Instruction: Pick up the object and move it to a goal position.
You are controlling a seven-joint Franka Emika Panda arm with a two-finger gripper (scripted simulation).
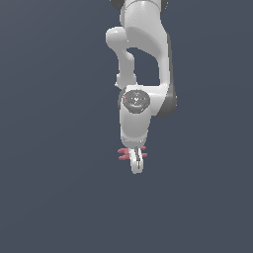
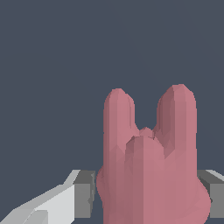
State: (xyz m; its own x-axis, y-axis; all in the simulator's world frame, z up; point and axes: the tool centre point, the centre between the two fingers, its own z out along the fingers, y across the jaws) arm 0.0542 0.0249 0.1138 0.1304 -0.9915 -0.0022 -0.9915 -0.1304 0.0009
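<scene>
The object (image 1: 123, 153) is a small pinkish-red piece with stubby prongs; only its prongs stick out on both sides of my white gripper (image 1: 136, 163) in the exterior view. In the wrist view the object (image 2: 148, 166) sits between my two grey pads (image 2: 83, 192), with two long prongs and a shorter one pointing away from the camera. The left pad stands clear of its side, so the gripper is not yet shut on it. The arm hangs straight down over the object and hides its middle in the exterior view.
A plain dark blue-grey surface (image 1: 54, 188) fills the background of both views. Nothing else shows around the arm.
</scene>
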